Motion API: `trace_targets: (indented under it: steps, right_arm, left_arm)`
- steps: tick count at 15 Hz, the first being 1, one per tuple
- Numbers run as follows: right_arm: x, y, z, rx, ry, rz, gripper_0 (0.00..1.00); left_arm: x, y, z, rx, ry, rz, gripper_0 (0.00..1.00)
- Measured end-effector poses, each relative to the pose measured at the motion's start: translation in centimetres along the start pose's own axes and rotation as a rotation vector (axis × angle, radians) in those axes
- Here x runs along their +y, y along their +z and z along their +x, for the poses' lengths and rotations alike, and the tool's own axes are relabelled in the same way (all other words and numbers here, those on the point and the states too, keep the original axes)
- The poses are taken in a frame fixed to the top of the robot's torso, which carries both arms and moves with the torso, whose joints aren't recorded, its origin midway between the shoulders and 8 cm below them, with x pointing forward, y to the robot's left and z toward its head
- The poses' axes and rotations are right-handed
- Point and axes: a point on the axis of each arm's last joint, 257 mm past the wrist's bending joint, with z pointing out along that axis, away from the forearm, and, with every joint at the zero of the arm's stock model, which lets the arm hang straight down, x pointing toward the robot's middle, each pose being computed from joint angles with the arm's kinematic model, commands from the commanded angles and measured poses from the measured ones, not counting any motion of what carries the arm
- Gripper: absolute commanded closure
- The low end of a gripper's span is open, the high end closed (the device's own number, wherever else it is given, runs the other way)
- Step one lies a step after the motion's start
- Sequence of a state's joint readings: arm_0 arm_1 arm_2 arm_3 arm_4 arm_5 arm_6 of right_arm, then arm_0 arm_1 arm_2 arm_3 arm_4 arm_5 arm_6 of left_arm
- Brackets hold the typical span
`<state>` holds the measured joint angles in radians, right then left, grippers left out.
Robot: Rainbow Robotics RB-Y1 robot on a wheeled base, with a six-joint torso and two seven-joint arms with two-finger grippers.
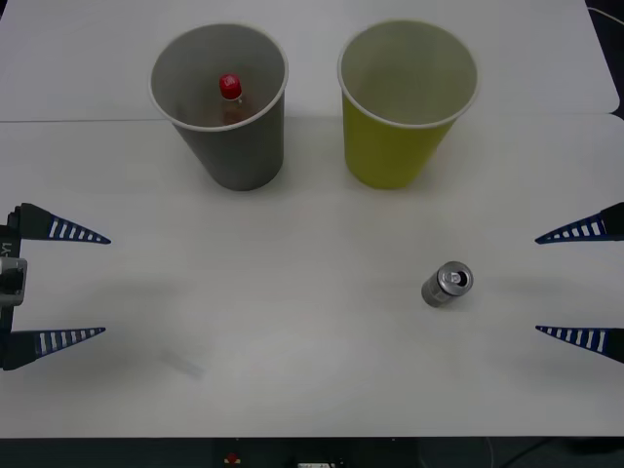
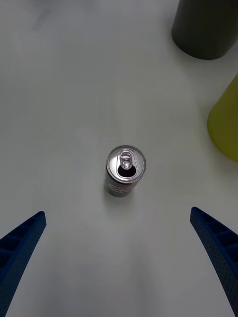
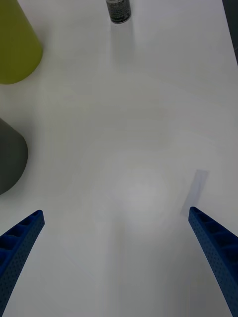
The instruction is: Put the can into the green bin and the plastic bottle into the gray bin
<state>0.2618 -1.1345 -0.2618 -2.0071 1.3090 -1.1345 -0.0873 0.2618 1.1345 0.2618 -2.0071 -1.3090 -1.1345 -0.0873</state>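
Note:
The can stands upright on the white table at the right, its silver top with pull tab facing up; I also see the can from both wrists. My right gripper is open at the right edge, level with the can and apart from it. The plastic bottle with its red cap rests inside the gray bin at the back left. The green bin stands beside it at the back right. My left gripper is open at the left edge, holding nothing.
The table's front edge runs along the bottom of the front view. A seam in the tabletop runs behind the bins. The gray bin's wall and the green bin's wall stand beyond the can.

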Motion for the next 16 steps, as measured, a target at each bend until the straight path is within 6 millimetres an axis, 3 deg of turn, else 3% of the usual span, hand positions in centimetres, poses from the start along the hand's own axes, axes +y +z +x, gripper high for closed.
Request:
trace_targets:
  steps: [8, 16]
  right_arm:
    - [-0.6, -1.1, 0.7, 0.020, -0.006, 0.015, 0.00]
    - [0.0, 0.4, 1.0, -0.041, 0.120, 0.152, 0.00]
  left_arm:
    - [0.0, 0.0, 0.0, 0.000, 0.000, 0.000, 0.00]
    - [0.0, 0.0, 0.0, 0.000, 0.000, 0.000, 0.00]
